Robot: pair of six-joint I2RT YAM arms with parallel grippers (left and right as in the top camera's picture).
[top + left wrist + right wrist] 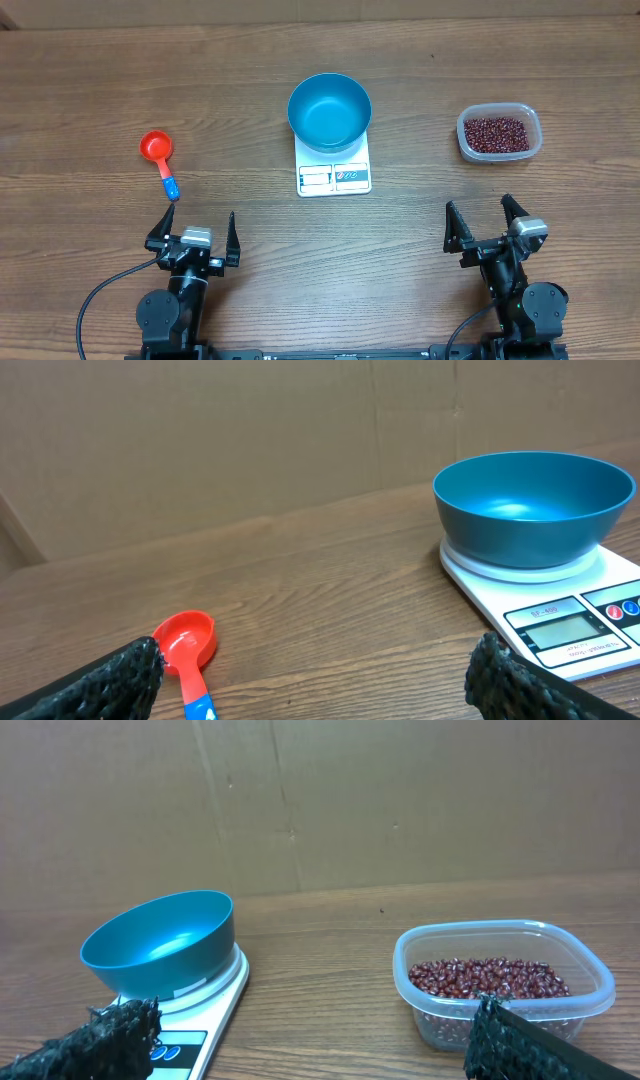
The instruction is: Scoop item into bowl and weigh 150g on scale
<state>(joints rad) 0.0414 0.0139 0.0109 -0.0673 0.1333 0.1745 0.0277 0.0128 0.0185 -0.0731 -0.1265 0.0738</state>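
Note:
An empty blue bowl [329, 110] [532, 508] [160, 943] stands on the white scale [334, 176] [570, 625] [190, 1040] at the table's middle. Dark red-brown beans [495, 133] [490, 978] fill a clear plastic tub [499, 132] [502, 982] at the right. A red scoop with a blue handle [160, 160] [190, 655] lies at the left. My left gripper [194, 232] [320, 682] is open, near the front edge, just in front of the scoop's handle. My right gripper [488, 222] [318, 1042] is open too, in front of the tub. Both hold nothing.
A brown cardboard wall [250, 440] [400, 800] stands behind the wooden table [80, 90]. Bare wood lies between the scoop, the scale and the tub.

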